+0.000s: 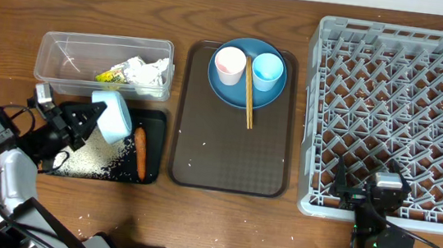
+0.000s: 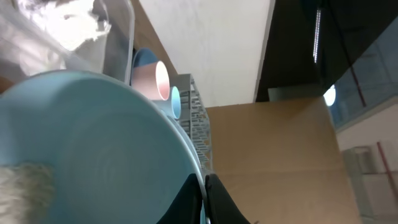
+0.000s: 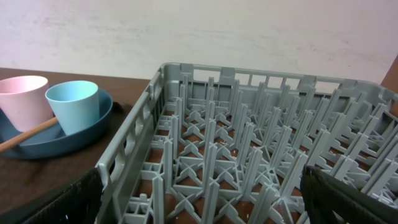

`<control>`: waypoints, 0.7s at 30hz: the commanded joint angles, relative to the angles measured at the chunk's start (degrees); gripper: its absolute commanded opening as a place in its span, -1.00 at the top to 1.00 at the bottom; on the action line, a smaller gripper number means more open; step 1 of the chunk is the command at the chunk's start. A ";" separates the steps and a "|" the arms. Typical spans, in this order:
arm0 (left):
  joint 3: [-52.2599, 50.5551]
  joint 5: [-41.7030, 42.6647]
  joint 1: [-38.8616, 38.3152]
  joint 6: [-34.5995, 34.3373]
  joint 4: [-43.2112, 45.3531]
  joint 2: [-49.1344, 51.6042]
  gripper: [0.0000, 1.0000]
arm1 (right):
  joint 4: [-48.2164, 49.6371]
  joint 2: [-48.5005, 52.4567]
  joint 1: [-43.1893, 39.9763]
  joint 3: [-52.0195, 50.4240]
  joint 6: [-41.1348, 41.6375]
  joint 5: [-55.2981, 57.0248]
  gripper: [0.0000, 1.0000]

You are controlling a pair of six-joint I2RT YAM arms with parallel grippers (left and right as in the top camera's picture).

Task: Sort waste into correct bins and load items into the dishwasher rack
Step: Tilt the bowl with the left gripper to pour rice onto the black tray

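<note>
Your left fingers (image 1: 90, 116) pinch the tilted light-blue bowl (image 1: 113, 115) over the black tray (image 1: 155, 134); your right fingers (image 3: 351, 199) spread wide, empty, over the rack (image 3: 249, 155).

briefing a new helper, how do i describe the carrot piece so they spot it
Left of the brown serving tray sits a shallow black tray. By its right edge lies the carrot piece, the only orange thing, beside scattered white rice.

light: bright, even | shadows: faint | left wrist: light-blue bowl (image 2: 81, 143) near, blurred | right wrist: sharp
</note>
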 commanded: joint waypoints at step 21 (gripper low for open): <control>-0.13 -2.23 -0.22 -4.13 0.74 0.35 0.88 | -0.22 -0.07 1.03 -0.09 -0.09 0.17 -0.98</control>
